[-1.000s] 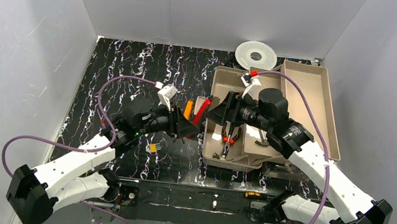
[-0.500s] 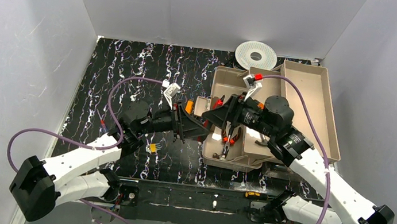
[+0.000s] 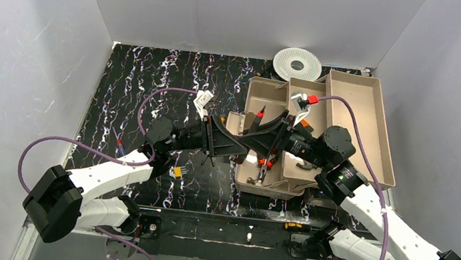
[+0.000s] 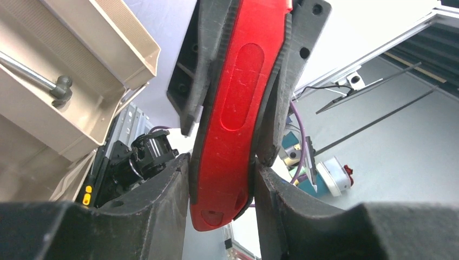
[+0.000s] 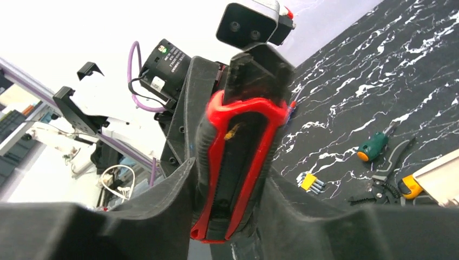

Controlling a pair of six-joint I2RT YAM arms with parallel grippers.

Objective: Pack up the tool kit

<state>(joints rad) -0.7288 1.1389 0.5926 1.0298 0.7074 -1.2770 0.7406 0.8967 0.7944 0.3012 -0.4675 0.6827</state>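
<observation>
Handover looks to be why the arms meet tip to tip: the red tool (image 4: 233, 119) sits pinched between the jaws of the left gripper (image 4: 222, 165) and of the right gripper (image 5: 230, 176) alike, with the beige tray (image 3: 266, 94) lying just beneath the right jaws.

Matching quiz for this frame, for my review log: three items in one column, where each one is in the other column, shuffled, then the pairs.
Items
1. red-handled tool
2. round white spool
3. green screwdriver

Places
A. at the far edge of the black table
B. lying on the marbled surface, ungripped
C. clamped in both the left gripper and the right gripper

Pairs: 1-C; 2-A; 3-B
</observation>
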